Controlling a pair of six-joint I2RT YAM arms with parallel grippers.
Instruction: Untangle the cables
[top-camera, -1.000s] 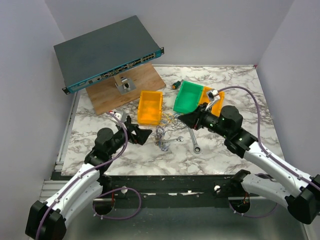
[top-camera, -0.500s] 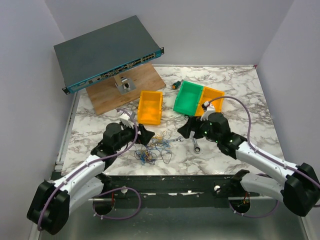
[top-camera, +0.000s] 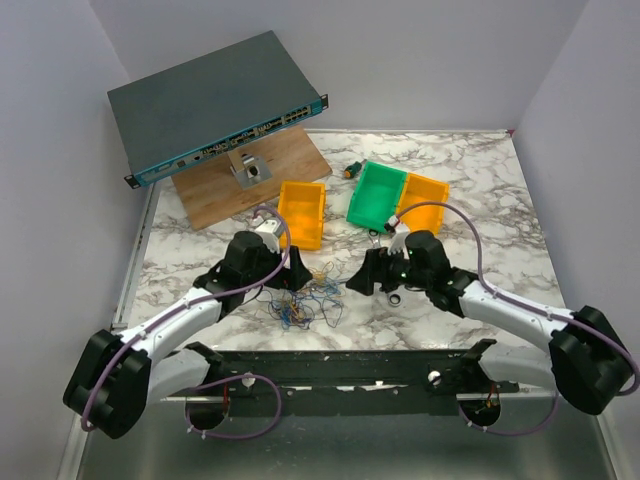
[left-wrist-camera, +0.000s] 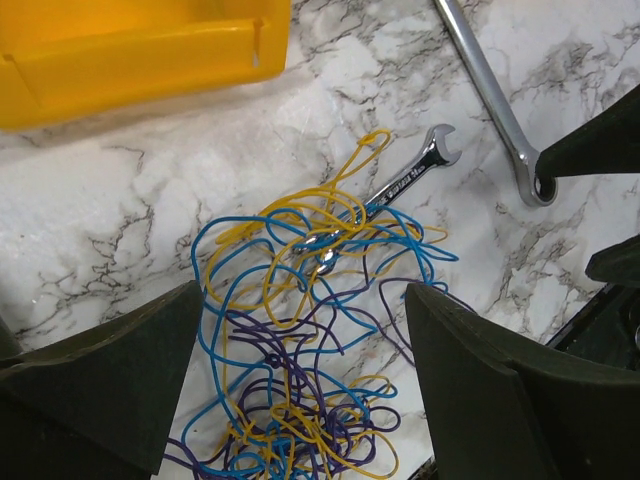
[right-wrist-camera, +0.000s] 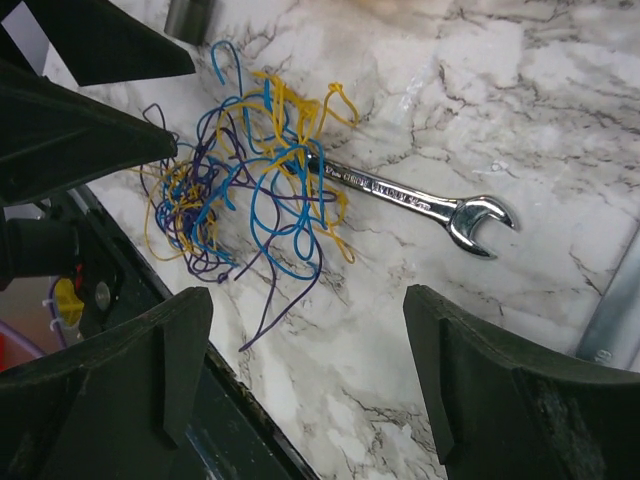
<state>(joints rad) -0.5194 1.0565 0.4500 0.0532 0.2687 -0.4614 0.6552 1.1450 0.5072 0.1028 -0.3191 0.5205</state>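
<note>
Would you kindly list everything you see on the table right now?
cables: one tangle, blue, yellow and purple, front centre
small wrench: one, silver, one end under the cables
long wrench: one, silver, right of the cables
orange bins: two, behind the cables
green bin: one, between the orange bins
switch: one, grey with teal front, back left, tilted
board: one, brown, under the switch
table: one, white marble
left pincer: black, open, above the cables
right pincer: black, open, beside the cables
</note>
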